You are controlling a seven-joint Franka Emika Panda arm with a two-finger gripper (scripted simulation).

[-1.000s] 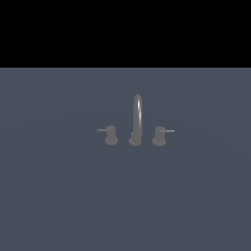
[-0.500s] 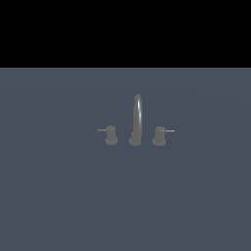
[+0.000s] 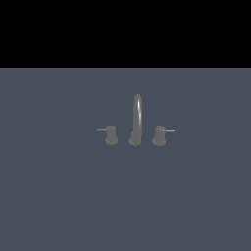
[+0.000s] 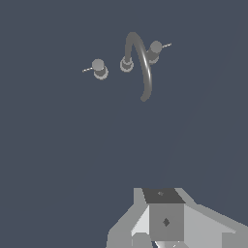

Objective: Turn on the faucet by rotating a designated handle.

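The faucet (image 3: 137, 120) is a small dull-grey set standing on a flat blue-grey floor: a tall arched spout (image 3: 138, 112) between two short knobs. The handle (image 3: 111, 135) is the knob on the exterior view's left, its thin rod pointing away from the spout. In the wrist view the handle (image 4: 99, 68) and the spout (image 4: 142, 63) appear from above, far from my gripper (image 4: 164, 219). Only grey and white blocks of the gripper show at that picture's edge, and how its fingers stand is unclear. The arm is absent from the exterior view.
A twin knob (image 3: 159, 136) with its rod pointing the other way stands on the far side of the spout, also seen in the wrist view as the twin knob (image 4: 154, 49). The blue-grey floor (image 3: 59, 196) spreads flat all around.
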